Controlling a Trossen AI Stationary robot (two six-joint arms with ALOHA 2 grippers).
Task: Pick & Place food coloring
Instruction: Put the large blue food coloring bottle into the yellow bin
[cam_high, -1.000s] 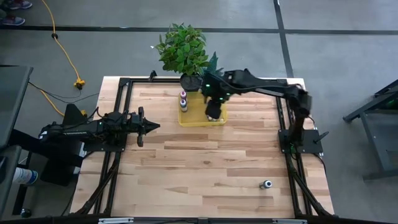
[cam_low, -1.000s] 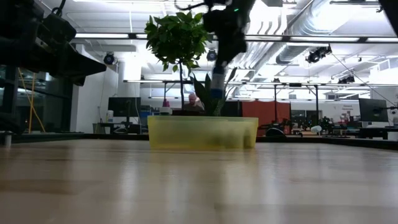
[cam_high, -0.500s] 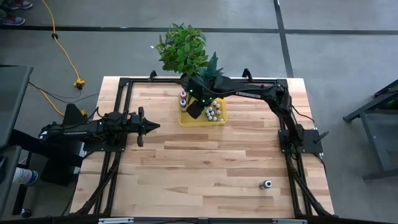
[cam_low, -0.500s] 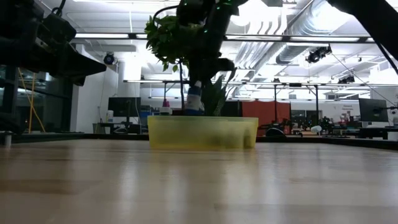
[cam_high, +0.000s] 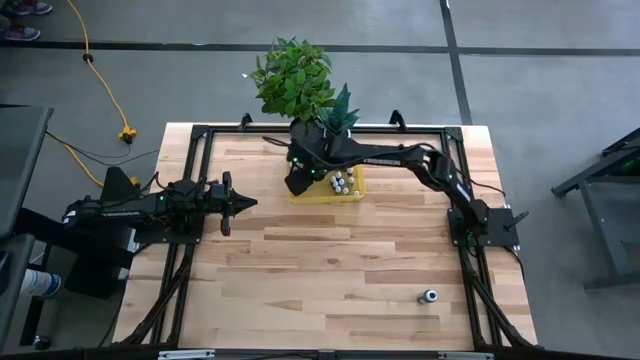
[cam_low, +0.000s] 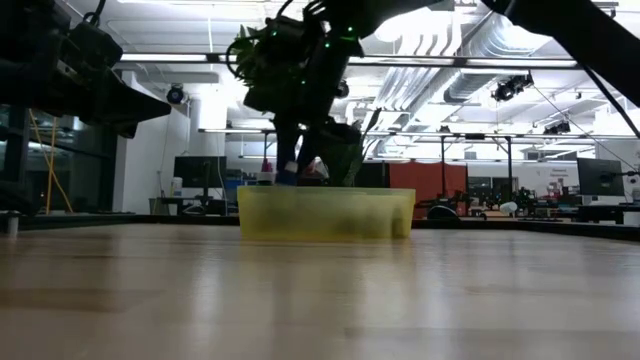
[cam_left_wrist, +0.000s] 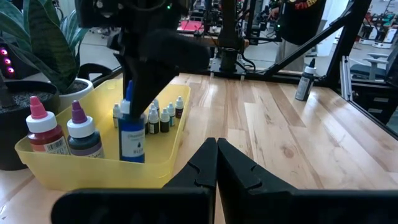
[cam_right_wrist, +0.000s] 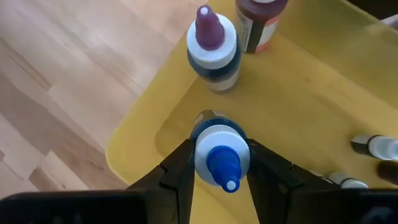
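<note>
My right gripper hangs over the left end of the yellow tray, shut on a blue food coloring bottle with a white cap and blue tip. Beside it in the tray stand a red bottle and a dark purple-tipped one. Several tiny bottles stand farther right in the tray. One more bottle stands alone near the table's near right corner. My left gripper waits shut at the table's left. My right gripper pinches the blue bottle by its white cap, one finger on each side, coming from above and pointing down. The bottle hangs upright below the fingers, its base inside the tray. I cannot tell whether it touches the tray floor.
Two potted plants stand at the table's far edge just behind the tray. The table's frame rails run along the left and right sides. Bare wood stretches from the tray to the near edge.
My right gripper has carried the blue bottle from the tray's right part toward the table's left, across the tiny bottles, and has come down until the bottle's base sits inside the tray's left end. It has stayed shut on the bottle throughout.
</note>
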